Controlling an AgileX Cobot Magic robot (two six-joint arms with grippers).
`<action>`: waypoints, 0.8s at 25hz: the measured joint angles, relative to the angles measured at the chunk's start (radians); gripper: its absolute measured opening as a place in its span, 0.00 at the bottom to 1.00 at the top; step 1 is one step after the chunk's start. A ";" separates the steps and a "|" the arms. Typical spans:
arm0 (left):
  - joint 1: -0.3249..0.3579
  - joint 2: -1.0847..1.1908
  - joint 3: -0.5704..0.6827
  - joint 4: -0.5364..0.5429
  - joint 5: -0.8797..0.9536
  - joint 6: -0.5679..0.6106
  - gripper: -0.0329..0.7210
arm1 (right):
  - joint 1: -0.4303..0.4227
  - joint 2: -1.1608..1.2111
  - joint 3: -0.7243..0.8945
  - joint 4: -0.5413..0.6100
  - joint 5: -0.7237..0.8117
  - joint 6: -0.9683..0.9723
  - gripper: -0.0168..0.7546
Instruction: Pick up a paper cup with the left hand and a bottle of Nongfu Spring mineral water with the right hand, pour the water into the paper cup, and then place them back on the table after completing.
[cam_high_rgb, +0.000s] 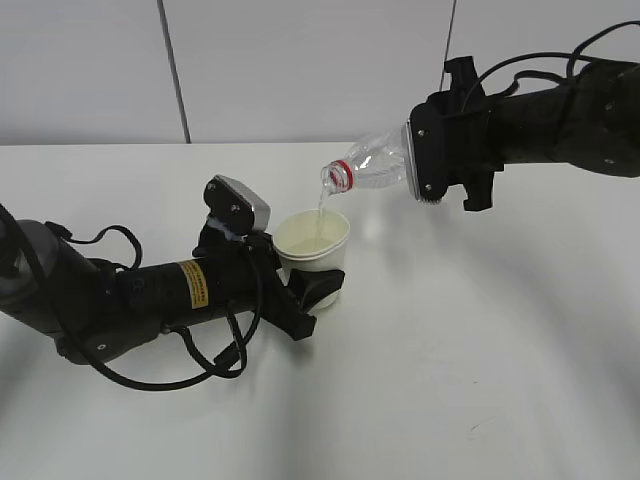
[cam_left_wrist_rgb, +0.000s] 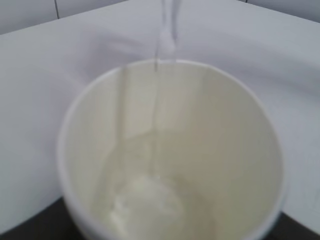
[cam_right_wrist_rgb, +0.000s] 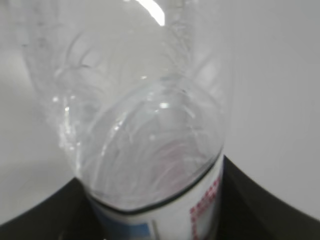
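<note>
The left hand's gripper (cam_high_rgb: 303, 272) is shut on a white paper cup (cam_high_rgb: 313, 248), holding it upright just above the table (cam_high_rgb: 480, 350). The cup (cam_left_wrist_rgb: 210, 130) fills the left wrist view, with a dark finger (cam_left_wrist_rgb: 25, 227) at the bottom corner. The right hand's gripper (cam_high_rgb: 440, 150) is shut on a clear Nongfu Spring bottle (cam_high_rgb: 375, 162) with a red neck ring. The bottle is tilted mouth-down to the left over the cup. A thin stream of water (cam_high_rgb: 322, 205) falls into the cup, where the water (cam_left_wrist_rgb: 150, 200) pools at the bottom. In the right wrist view, black fingers (cam_right_wrist_rgb: 260, 205) flank the bottle (cam_right_wrist_rgb: 145, 130).
Loose black cables (cam_high_rgb: 215, 365) hang from the left arm onto the white tabletop. A pale wall with a dark vertical seam (cam_high_rgb: 174, 70) stands behind the table.
</note>
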 joint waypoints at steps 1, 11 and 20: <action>0.000 0.000 0.000 0.000 0.000 0.000 0.58 | 0.000 0.000 0.000 0.000 0.000 0.000 0.53; 0.000 0.000 0.000 0.000 0.000 0.000 0.58 | 0.000 0.000 0.000 0.000 0.000 0.059 0.53; 0.000 0.000 0.000 -0.001 0.001 0.000 0.58 | 0.000 0.000 0.000 0.000 0.006 0.167 0.53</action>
